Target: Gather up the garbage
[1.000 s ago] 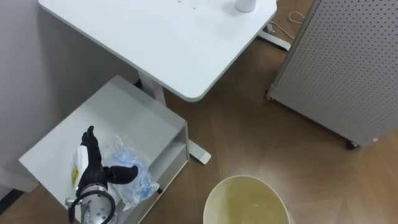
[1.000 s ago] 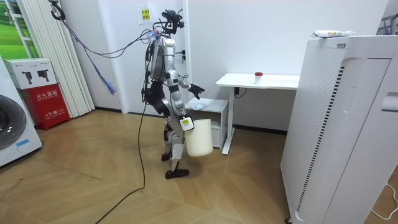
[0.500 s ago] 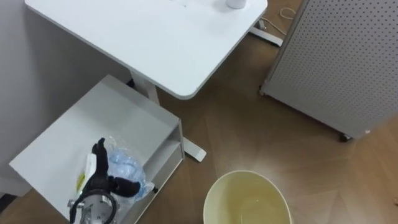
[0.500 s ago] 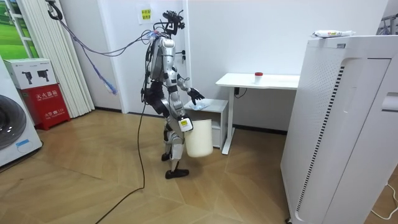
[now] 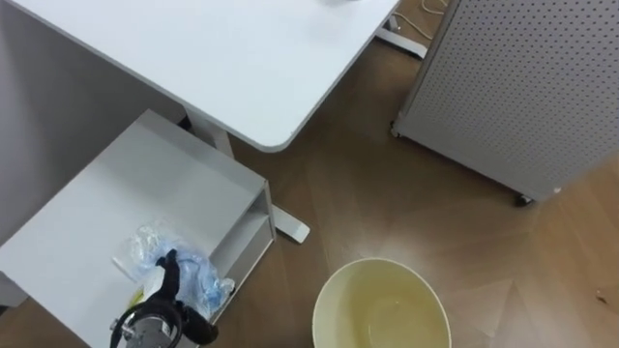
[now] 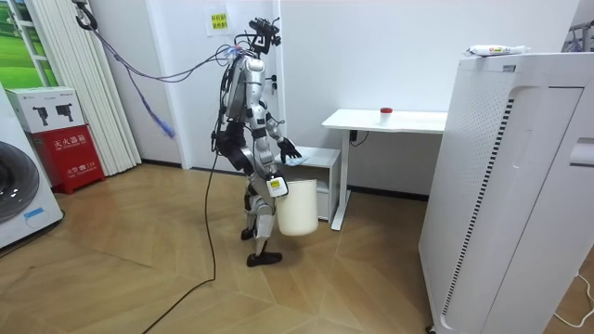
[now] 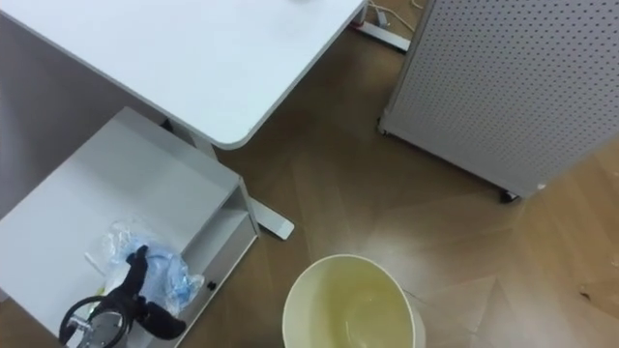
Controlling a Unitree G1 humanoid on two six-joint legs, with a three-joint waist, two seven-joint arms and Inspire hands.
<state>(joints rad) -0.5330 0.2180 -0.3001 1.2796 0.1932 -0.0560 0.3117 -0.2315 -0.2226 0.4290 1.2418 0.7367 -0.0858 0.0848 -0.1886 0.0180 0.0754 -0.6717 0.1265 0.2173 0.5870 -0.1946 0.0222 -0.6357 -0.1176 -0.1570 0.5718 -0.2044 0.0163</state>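
Crumpled plastic garbage [image 5: 198, 274] lies on the low cabinet [image 5: 126, 184] at eight o'clock, with the left robot hand [image 5: 171, 280] spread on it, not yet clenched. We judge this the grasping step. Next the fingers must close, then carry it to the bin [image 5: 382, 309] at six o'clock.

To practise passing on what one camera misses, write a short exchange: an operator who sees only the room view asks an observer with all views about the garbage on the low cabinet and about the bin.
Operator: What lies under the left hand? From here it is just a pale speck.
Observer: Crumpled clear-and-blue plastic, on top of the low white cabinet.
Operator: Is anything in the bin yet?
Observer: No; seen from above, its inside is empty.
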